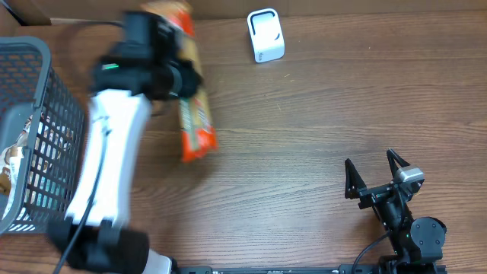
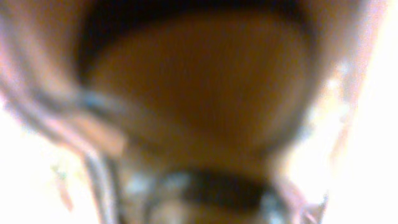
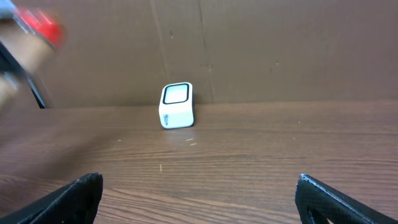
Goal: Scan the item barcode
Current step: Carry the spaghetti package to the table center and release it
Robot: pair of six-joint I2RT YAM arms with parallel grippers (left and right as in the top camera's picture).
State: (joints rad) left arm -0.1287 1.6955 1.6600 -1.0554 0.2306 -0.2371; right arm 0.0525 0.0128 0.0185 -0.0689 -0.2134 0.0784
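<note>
- The left gripper (image 1: 179,76) is clamped on a long orange and red snack packet (image 1: 198,133), and the packet hangs across its jaws above the wooden tabletop (image 1: 319,129), near the far edge and left of the middle.
- The left wrist view is only an orange-brown blur, so the hold is read from the overhead view, where both packet and arm are smeared.
- The small white box-shaped barcode scanner (image 1: 265,36) stands at the far edge, just right of the packet's upper end and apart from it; its dark-rimmed window faces the near edge.
- The right gripper (image 1: 370,160) rests by the near right corner with its jaws spread wide and nothing between them.
- A grey plastic basket (image 1: 38,53) with a few goods inside stands at the left edge.
- The step in hand looks like carrying the packet to the scanner.
- The next move probably calls for shifting the packet rightward in front of the window and turning its barcode side towards it; where the barcode sits cannot be told.
</note>
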